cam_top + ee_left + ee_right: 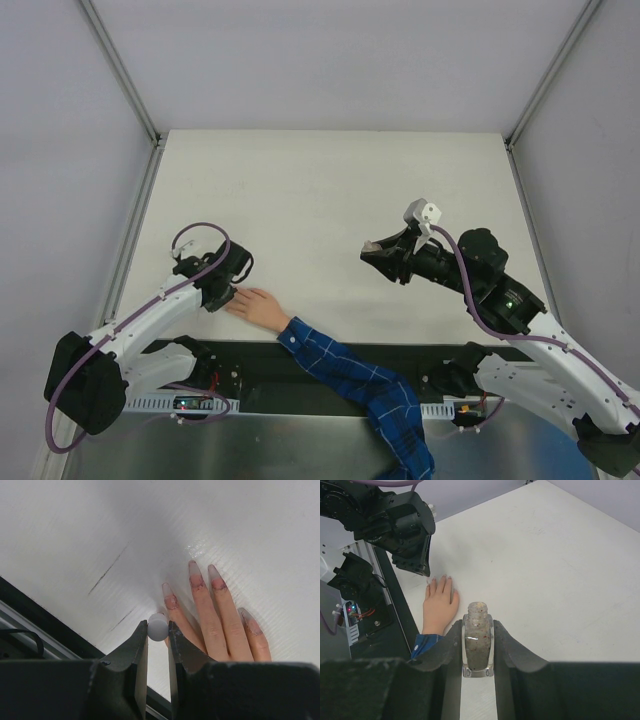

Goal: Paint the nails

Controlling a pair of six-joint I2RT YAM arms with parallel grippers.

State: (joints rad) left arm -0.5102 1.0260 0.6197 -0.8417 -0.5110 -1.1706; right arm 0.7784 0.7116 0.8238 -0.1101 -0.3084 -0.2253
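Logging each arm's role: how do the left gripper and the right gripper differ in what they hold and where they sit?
The left gripper pinches a small pale round cap; the right gripper clamps a clear bottle with an open neck. The left gripper sits at the nails of the hand; the right gripper is well apart from the hand. Both are shut on something.

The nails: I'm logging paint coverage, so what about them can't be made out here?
Left wrist: four nails show; the pale round cap in the left gripper hides whatever is under it, any brush included.
Top external: nails too small, fingertips of the hand under that gripper.
Right wrist: nails too small beyond the bottle.
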